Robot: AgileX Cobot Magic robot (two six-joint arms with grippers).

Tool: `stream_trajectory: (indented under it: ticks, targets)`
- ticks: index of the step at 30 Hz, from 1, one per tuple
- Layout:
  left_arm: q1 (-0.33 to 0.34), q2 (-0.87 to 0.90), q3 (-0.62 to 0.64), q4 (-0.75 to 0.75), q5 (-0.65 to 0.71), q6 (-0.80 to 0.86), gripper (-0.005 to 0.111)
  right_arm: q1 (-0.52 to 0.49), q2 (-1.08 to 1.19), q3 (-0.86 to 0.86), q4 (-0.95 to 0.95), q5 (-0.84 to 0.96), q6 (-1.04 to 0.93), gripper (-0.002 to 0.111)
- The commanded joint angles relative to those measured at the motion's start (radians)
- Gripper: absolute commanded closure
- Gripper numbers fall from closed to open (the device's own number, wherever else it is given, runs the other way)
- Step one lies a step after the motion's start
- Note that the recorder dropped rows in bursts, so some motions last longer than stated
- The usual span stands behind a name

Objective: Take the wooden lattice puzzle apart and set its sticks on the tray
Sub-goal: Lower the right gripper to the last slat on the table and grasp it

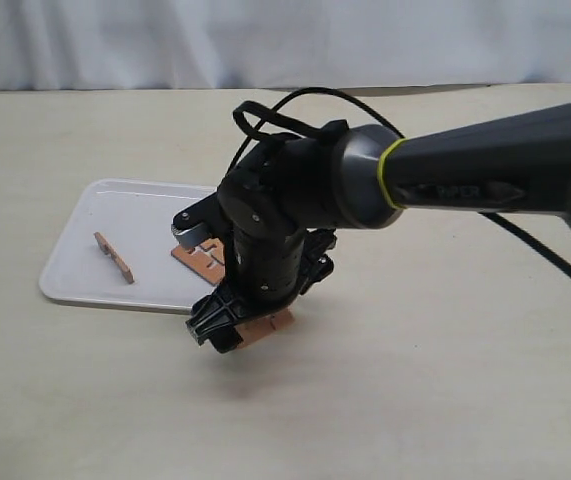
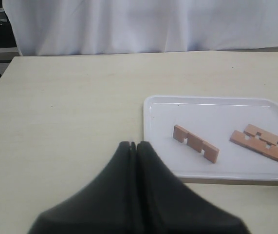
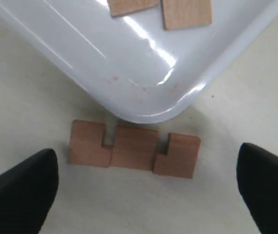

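No assembled lattice shows; the sticks lie apart. One notched stick (image 3: pixel 134 148) lies on the table just off the tray's rounded corner (image 3: pixel 129 73), also seen as the stick (image 1: pixel 270 323) under my right arm. My right gripper (image 3: pixel 146 195) hangs over it, open, with one finger on either side and apart from it. On the white tray (image 1: pixel 125 210) lie a single stick (image 1: pixel 113 256) and a pair of sticks (image 1: pixel 200 255) side by side. The left wrist view shows the single stick (image 2: pixel 195 143) and the pair (image 2: pixel 263 142) on the tray (image 2: pixel 216 109). My left gripper (image 2: pixel 133 145) is shut, empty, above the table beside the tray.
The right arm (image 1: pixel 465 180) reaches across from the right, its black cable (image 1: pixel 295 105) looping above the wrist. A white curtain (image 1: pixel 265 40) closes off the table's far edge. Bare beige tabletop (image 1: pixel 445 380) surrounds the tray.
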State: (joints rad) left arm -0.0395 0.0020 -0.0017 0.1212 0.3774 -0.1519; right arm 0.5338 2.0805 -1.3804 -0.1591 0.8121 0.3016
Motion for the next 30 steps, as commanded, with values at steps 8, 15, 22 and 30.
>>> stream_trajectory:
  ticks: [8, 15, 22, 30]
  targets:
    - [-0.008, -0.002, 0.002, 0.000, -0.017, 0.000, 0.107, 0.000, 0.034, 0.001, -0.015, -0.058, 0.085, 0.016]
    - [-0.008, -0.002, 0.002, 0.000, -0.017, 0.000, 0.107, 0.000, 0.050, 0.001, -0.011, -0.048, 0.103, 0.016]
    - [-0.008, -0.002, 0.002, 0.000, -0.017, 0.000, 0.107, 0.000, 0.051, 0.001, 0.046, -0.033, 0.106, 0.071]
    - [-0.008, -0.002, 0.002, 0.000, -0.017, 0.000, 0.107, 0.000, 0.009, 0.001, 0.037, 0.029, 0.057, 0.100]
